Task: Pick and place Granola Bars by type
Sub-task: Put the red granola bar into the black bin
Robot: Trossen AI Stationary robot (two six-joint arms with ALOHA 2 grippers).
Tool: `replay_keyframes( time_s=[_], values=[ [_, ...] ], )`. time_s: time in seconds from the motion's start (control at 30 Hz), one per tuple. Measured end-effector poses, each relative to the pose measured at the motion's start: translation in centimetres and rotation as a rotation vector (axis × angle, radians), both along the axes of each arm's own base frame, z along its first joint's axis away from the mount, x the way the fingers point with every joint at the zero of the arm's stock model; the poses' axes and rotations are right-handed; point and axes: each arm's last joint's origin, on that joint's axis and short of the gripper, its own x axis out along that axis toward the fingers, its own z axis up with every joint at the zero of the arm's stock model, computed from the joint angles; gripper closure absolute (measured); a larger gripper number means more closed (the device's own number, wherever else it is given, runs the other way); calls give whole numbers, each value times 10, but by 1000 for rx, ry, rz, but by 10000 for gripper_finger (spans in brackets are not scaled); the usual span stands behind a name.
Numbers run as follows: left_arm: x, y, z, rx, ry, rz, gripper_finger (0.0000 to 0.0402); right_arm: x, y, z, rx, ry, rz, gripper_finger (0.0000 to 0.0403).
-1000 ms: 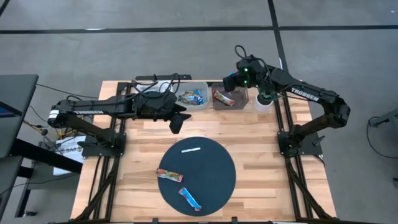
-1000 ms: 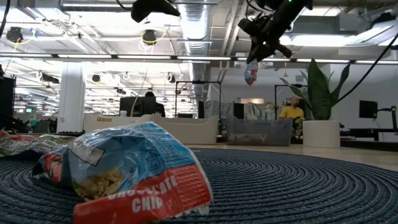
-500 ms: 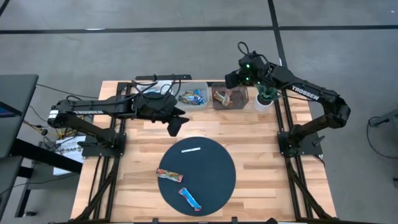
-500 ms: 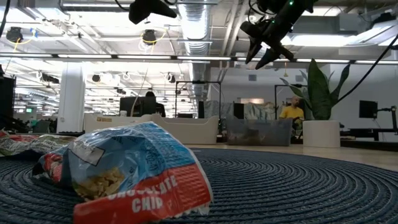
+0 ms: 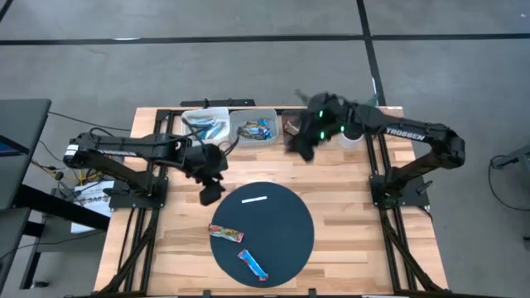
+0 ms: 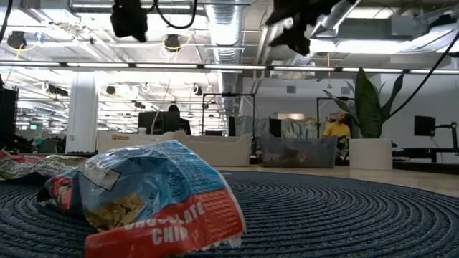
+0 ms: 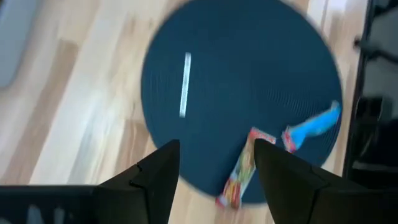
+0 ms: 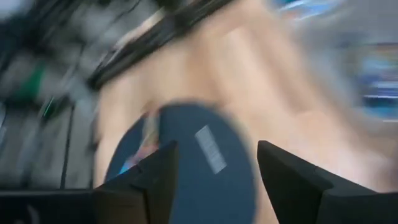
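Wooden table [image 5: 348,207] now has both empty, spread hands converging on the mat [image 5: 281,215], right hand [image 5: 300,147] having dropped its bar at the bins, left hand [image 5: 210,194] nearing two remaining Granola Bars [image 5: 226,233].

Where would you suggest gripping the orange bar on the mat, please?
Probably across the middle of the orange bar, coming straight down with the fingers closing over its narrow width. It lies flat on the mat, apart from the blue bar, so both long sides look free.
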Motion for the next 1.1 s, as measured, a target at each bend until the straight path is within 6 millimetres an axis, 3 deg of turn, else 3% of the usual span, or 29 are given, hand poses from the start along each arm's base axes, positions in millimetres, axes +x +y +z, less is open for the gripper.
replay_keyframes(
  time_s=[0.2,0.33,0.43,0.63,1.1],
  values=[
    [-4,-16,-1,17,23,-83,203,10,69,-1,-61,-11,325,213],
    [-5,-25,-8,29,96,-115,203,10,99,-2,-97,-3,375,226],
    [-1,-36,-29,-1,193,-158,203,10,114,-2,-126,6,363,234],
    [11,-62,-84,-38,330,-257,203,9,122,-2,-97,19,340,241],
    [39,-109,-157,40,410,-410,203,9,122,-1,-47,24,307,241]
  ],
)
